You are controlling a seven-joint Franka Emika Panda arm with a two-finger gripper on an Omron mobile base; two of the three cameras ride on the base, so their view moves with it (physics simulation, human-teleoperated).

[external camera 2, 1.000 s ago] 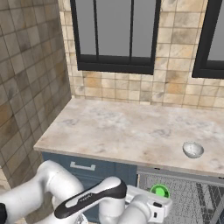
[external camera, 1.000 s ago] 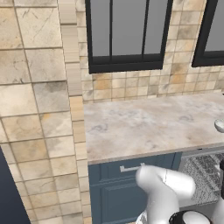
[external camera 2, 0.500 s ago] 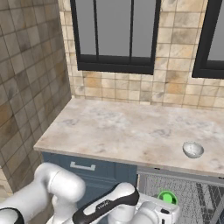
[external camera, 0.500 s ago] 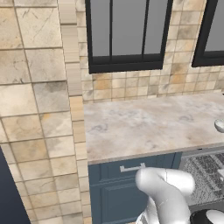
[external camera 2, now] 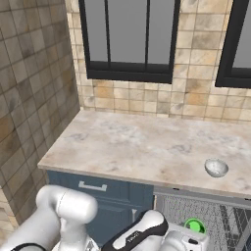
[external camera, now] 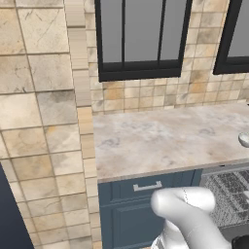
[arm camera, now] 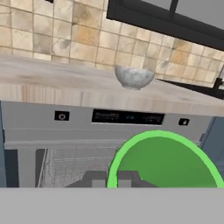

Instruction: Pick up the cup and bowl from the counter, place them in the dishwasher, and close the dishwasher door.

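counter [external camera 2: 147,147]: marbled beige-grey slab running under the dark-framed windows [external camera 2: 128,39], tan tiled wall [external camera 2: 196,100] behind it, blue cabinets below.
bowl [external camera 2: 216,168]: small grey one sitting upright on the counter near the front edge, at roughly 4 o'clock in the right base view; in the hand view [arm camera: 134,77] it's up around 12 o'clock, on the counter just above the dishwasher's control strip. Nothing is touching it.
cup [arm camera: 166,159]: bright green, its round rim sits at about 5 o'clock in the hand view, right at the fingertips; from the right base view a bit of it [external camera 2: 195,226] peeks out over the white hand at 5 o'clock, in front of the open dishwasher.
gripper [arm camera: 113,178]: jaws pinched down narrow, and they look clamped on the green cup's rim, held low in front of the rack.
dishwasher [external camera 2: 206,215]: open, grey wire rack visible inside, directly below the counter edge under the bowl.
dishwasher door: can't tell where it sits from these shots.
drawer [external camera: 146,187]: dark blue with a silver handle, just left of the dishwasher.
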